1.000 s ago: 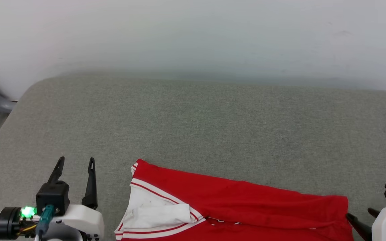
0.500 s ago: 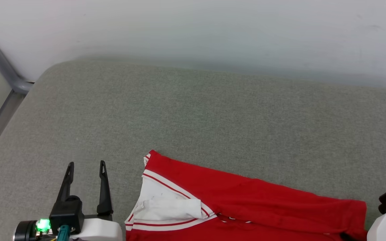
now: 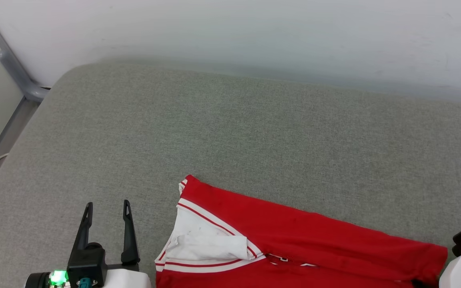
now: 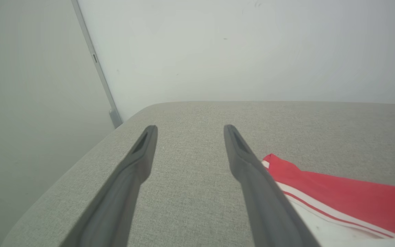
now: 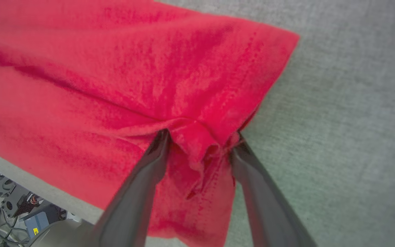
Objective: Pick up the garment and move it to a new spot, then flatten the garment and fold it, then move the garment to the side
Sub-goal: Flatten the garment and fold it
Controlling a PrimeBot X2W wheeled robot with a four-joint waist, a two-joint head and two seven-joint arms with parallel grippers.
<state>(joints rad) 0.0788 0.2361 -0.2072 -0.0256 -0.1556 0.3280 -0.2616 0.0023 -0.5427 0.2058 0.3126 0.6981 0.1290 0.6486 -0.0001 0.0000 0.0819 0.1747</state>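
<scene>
Garment [image 3: 314, 244]: red with a white sleeve, lay flat along the near edge of the grey padded surface [image 3: 254, 140], hem end toward its right side. Right gripper [image 5: 200, 135]: fingers apart, straddling a pucker of hem, not yet clamped; left gripper [image 3: 108, 203]: spread wide, empty, near the sleeve. Risk: a pinch on so little cloth, or on one layer only, might slip or drag the shirt open when lifted

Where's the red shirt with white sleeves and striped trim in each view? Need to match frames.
Head view: red shirt lies bottom centre to lower right, cut by the bottom edge.
Left wrist view: lower right corner.
Right wrist view: upper left and centre, hem bunched at the right gripper.
Shared landmark: grey woven cushion beneath it.
</scene>
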